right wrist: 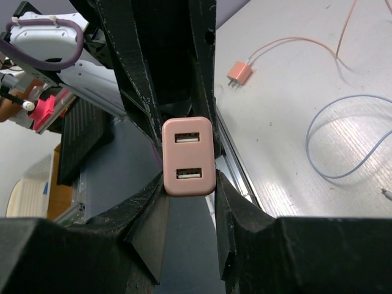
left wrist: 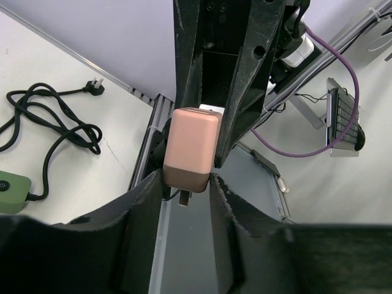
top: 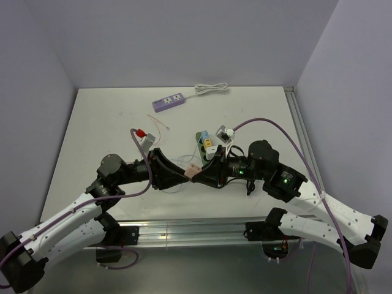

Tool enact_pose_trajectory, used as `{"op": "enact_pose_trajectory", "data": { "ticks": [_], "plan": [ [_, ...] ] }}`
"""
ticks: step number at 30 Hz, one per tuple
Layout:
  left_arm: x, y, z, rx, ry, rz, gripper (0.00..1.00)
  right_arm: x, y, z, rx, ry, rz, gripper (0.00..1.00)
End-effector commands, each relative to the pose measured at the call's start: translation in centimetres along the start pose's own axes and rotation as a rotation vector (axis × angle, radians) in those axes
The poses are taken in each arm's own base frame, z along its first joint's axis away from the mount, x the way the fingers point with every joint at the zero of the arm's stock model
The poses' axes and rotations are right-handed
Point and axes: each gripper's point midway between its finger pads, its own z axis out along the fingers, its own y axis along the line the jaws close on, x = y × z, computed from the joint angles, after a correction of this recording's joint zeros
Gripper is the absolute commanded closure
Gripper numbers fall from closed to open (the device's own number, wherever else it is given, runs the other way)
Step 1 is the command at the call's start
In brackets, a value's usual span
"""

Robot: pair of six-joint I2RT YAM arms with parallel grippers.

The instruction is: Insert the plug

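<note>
Top view, pink plug (top: 194, 171): held off the desk (top: 98, 122), between the two arm tips.
Top view, left tool (top: 185, 173): closed on the plug from the left.
Top view, right tool (top: 204, 173): clamped on it from the right.
Top view, green power strip (top: 203, 146): on the desk just behind the plug.
Top view, purple power strip (top: 169, 101): well beyond, near the far edge.
Left wrist, plug (left wrist: 191, 150): this tool's fingers (left wrist: 144, 208) pinch its lower end, and the metal prongs (left wrist: 184, 197) show beneath.
Right wrist, plug (right wrist: 188, 177): two USB ports (right wrist: 188, 138) face the camera, and this tool's fingers (right wrist: 150, 211) press its lower sides.

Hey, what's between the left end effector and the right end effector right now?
The pink charger plug. Both wrist views show it gripped by the left end effector and the right end effector at once, nothing else between them.
</note>
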Motion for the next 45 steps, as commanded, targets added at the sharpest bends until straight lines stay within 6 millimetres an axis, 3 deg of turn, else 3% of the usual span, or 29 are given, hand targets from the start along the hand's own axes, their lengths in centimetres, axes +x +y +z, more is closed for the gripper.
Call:
{"op": "enact_pose_trajectory", "data": {
  "ticks": [1, 7, 16, 19, 20, 21, 23, 24, 25, 26, 28, 31, 33, 35, 41, 45],
  "plan": [
    [-1.3, -1.6, 0.4, 0.048, -0.017, 0.037, 0.6, -1.7, 1.5, 0.0, -0.063, -0.051, -0.029, 1.0],
    [-1.9, -2.3, 0.3, 0.066, -0.04, 0.039, 0.71, -1.4, 1.6, 0.2, -0.075, -0.043, -0.02, 1.0],
    [-2.4, -3.5, 0.3, 0.121, -0.062, 0.008, 0.72, -1.5, 1.7, 0.4, -0.083, -0.043, -0.019, 1.0],
    [-2.8, -3.8, 0.1, 0.122, -0.086, 0.003, 0.83, -1.3, 1.8, 0.4, -0.091, -0.031, -0.013, 1.0],
    [-3.0, -3.8, 0.1, 0.121, -0.089, 0.001, 1.0, -1.2, 1.8, 0.5, -0.091, -0.021, -0.007, 1.0],
    [-2.9, -3.6, 0.2, 0.11, -0.085, -0.009, 1.0, -1.2, 1.9, 0.5, -0.093, -0.017, -0.004, 0.96],
    [-3.0, -3.7, 0.2, 0.11, -0.08, 0.006, 1.0, -1.0, 1.7, 0.5, -0.074, 0.005, 0.014, 0.79],
    [-2.7, -3.7, 0.2, 0.107, -0.07, 0.007, 1.0, -1.1, 1.5, 0.5, -0.058, 0.009, 0.019, 0.67],
    [-2.6, -3.5, 0.1, 0.097, -0.067, 0.028, 1.0, -1.5, 1.4, 0.5, -0.038, 0.003, 0.022, 0.46],
    [-2.6, -3.4, 0.0, 0.091, -0.062, 0.041, 1.0, -0.9, 0.8, 0.4, -0.003, 0.032, 0.044, 0.37],
    [-2.1, -2.8, -0.3, 0.05, -0.04, 0.065, 1.0, -1.1, 0.4, 0.3, 0.039, 0.039, 0.051, 0.22],
    [-1.2, -2.8, -0.6, 0.056, -0.003, 0.083, 1.0, -0.3, -0.2, -0.5, 0.087, 0.081, 0.042, 0.14],
    [-0.8, -3.0, -0.7, 0.074, 0.014, 0.088, 1.0, -0.4, -0.1, -0.9, 0.089, 0.085, 0.007, 0.14],
    [-0.3, -3.3, -0.8, 0.093, 0.05, 0.09, 1.0, -0.4, 0.6, -1.2, 0.057, 0.097, -0.016, 0.21],
    [0.4, -3.8, -0.9, 0.13, 0.101, 0.092, 1.0, -0.2, 3.9, -1.7, -0.125, 0.131, -0.06, 0.27],
    [0.1, -3.9, -0.9, 0.126, 0.093, 0.1, 1.0, -0.2, 4.2, -1.4, -0.148, 0.162, -0.054, 0.34]
  ]
}}
